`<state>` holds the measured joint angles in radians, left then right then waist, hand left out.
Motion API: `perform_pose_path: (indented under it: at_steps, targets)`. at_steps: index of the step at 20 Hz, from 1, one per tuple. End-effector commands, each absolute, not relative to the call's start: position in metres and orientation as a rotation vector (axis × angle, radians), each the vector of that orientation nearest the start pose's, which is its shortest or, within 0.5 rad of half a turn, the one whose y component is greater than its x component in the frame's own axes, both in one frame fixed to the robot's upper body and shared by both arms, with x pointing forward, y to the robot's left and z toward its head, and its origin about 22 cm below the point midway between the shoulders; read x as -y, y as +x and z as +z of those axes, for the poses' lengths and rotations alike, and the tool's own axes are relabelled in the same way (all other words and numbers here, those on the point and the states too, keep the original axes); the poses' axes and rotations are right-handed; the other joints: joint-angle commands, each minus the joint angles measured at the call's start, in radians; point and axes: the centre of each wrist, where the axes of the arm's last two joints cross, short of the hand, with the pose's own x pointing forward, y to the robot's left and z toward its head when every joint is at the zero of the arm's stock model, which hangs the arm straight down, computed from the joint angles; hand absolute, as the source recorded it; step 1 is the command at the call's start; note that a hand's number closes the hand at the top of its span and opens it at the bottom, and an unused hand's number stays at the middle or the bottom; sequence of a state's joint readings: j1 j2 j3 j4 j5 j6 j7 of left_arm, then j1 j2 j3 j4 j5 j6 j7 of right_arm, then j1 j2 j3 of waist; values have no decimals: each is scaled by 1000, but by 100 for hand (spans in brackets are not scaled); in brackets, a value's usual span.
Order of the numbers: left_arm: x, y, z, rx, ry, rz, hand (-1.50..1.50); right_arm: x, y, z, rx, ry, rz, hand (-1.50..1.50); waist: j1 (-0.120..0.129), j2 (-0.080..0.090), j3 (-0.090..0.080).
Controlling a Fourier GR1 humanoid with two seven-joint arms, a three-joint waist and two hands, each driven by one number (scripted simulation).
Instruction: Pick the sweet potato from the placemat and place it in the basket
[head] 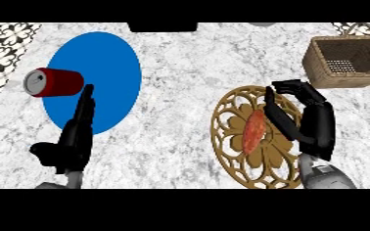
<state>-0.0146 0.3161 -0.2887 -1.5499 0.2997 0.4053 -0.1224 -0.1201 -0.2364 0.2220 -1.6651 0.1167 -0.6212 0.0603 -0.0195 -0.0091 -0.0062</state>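
- The right robot hand hangs over the right edge of the placemat, fingers bent and curling to the left, opposite the thumb, closed on nothing.
- The sweet potato lies just to the left of that hand, near its fingers; I cannot tell whether they touch it.
- It rests near the middle of the placemat, still untouched by any grasp as far as I can see.
- Its long axis runs nearly away from the robot, the far tip leaning slightly right, so it lies roughly across the direction of the hand's fingertips.
- My judgement: the hand needs to shift a little left and close across the potato's narrow width, not along its length.
- The basket stands beyond and to the right of the placemat, on the same side as this hand, so the carry looks short.
- The left robot hand is well to the left of the placemat, fingers straight, pointing at a red can lying on its side on a blue plate; it is far from the potato.
- The tabletop between placemat and plate carries nothing I can see.
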Motion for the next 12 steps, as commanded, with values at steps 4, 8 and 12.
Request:
perform_pose_path:
  at_steps: [4,8,12]
  targets:
    - [-234,238,18,1671,84,33,0,136,260,12,1619,-794,-290,-150,40,6,-1]
    - [-234,239,23,1670,98,63,0,185,259,-21,1365,-1026,-270,-150,6,1,-10]
    - [-246,238,23,1660,133,67,0,225,254,-32,1161,-1143,-184,-150,-12,-3,-17]
